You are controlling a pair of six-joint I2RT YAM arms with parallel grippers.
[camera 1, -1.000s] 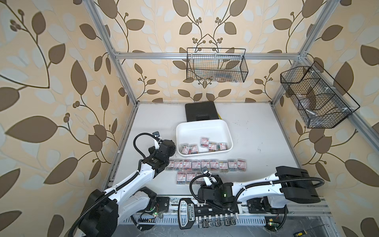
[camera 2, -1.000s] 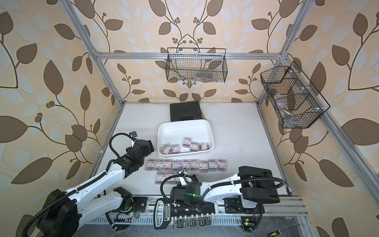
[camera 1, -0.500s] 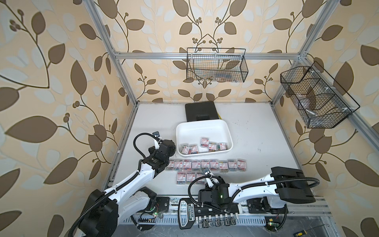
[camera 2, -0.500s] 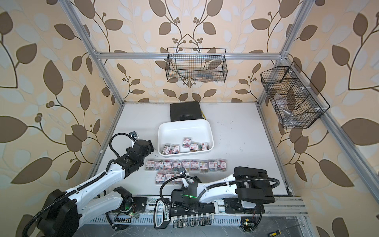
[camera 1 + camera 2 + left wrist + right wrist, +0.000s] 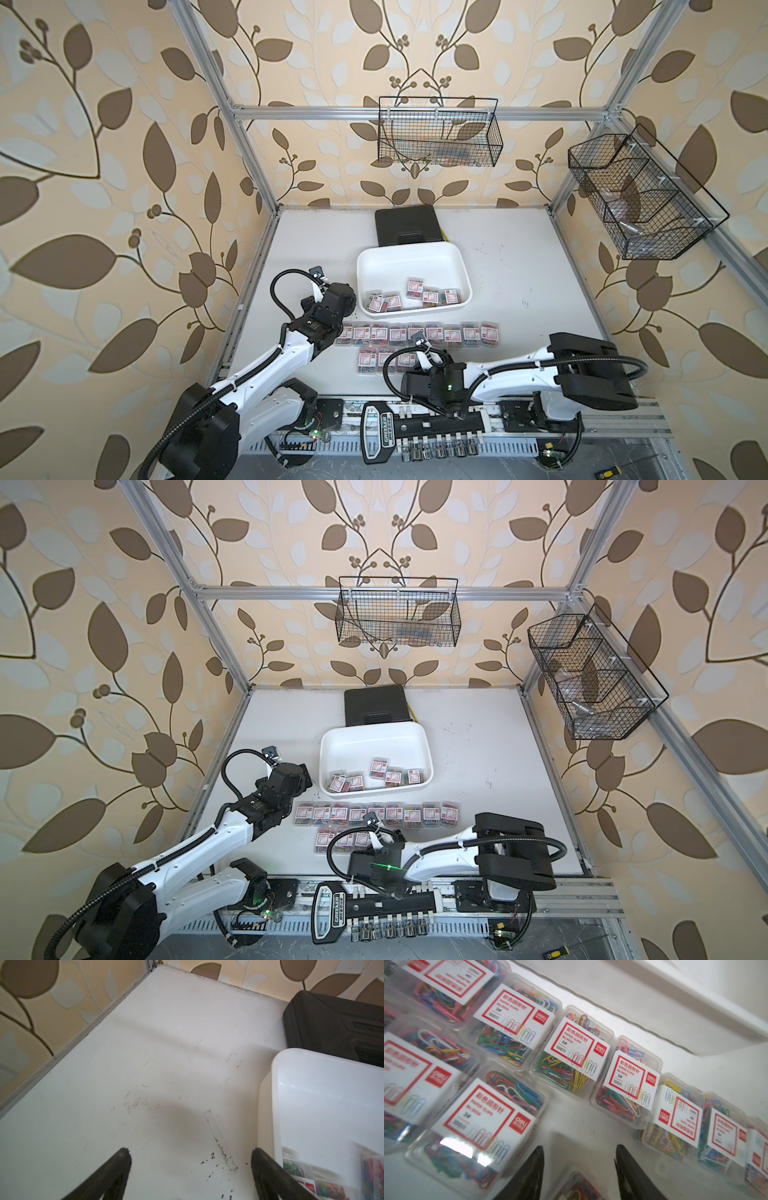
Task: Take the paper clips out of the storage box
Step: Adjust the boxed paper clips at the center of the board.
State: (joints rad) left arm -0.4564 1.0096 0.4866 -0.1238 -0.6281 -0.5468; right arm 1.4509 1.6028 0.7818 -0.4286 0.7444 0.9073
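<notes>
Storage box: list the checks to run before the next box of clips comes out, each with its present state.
1. Clips left in the storage box: ok, five boxes of paper clips lie at its near end.
2. Left gripper empty: ok, jaws wide apart above bare table.
3. Left gripper over the storage box: not ok, it hangs beside the rim.
4. Right gripper free: ok, jaws apart, gaps either side of the box beneath.
5. Set-down room: ok, bare table beside the laid-out rows.
</notes>
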